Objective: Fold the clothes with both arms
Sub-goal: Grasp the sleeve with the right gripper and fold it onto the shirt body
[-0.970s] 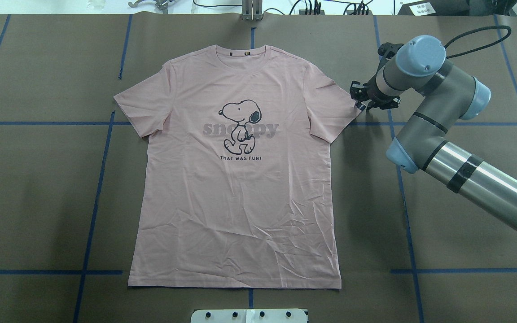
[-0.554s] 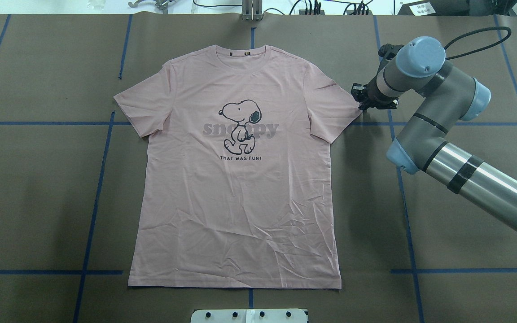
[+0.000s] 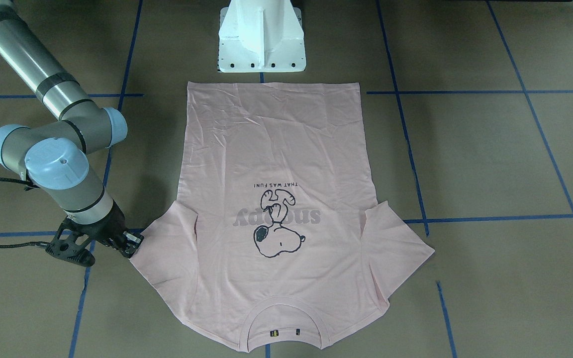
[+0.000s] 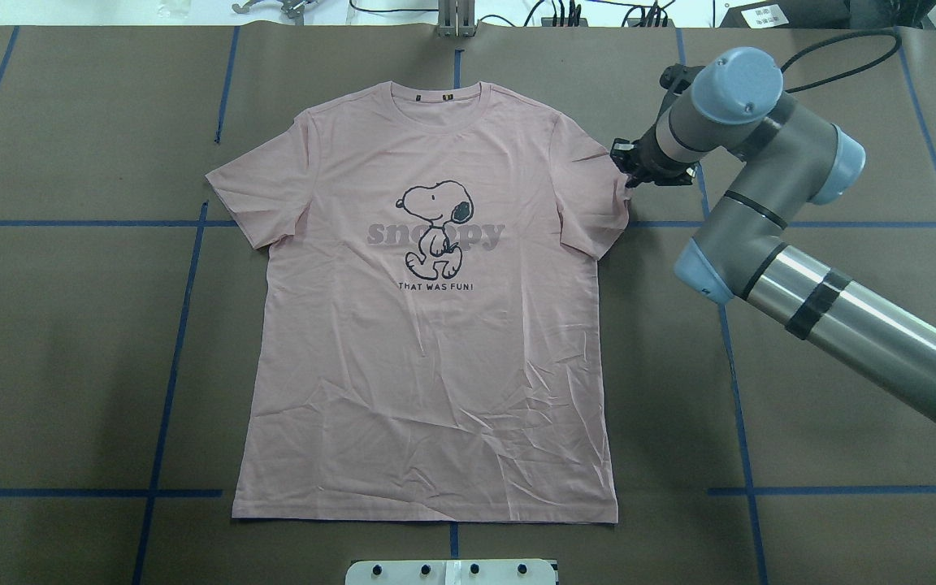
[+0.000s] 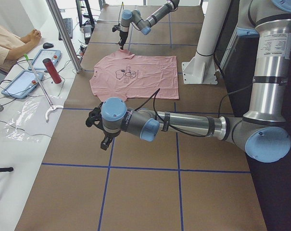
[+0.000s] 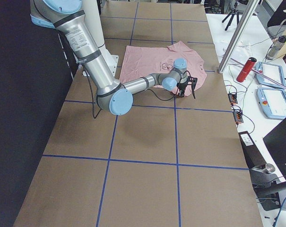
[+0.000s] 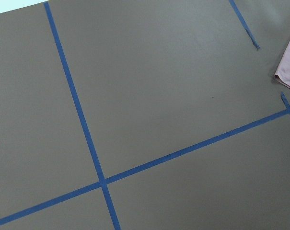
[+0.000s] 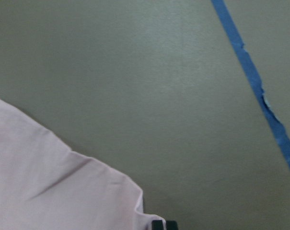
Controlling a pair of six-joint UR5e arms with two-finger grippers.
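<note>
On brown paper (image 4: 70, 366) | wrinkled pink T-shirt (image 4: 427, 349), flat | right jaws pinching sleeve (image 4: 594, 195)

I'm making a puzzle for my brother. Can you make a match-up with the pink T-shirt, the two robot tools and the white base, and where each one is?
Things:
1. T-shirt
2. right tool
3. left tool
4. white base

Places:
A. at the edge of a sleeve
B. next to the shirt's bottom hem
C. lying flat, dog print facing up
D. over bare table, apart from the shirt

Pairs: 1-C, 2-A, 3-D, 4-B
</note>
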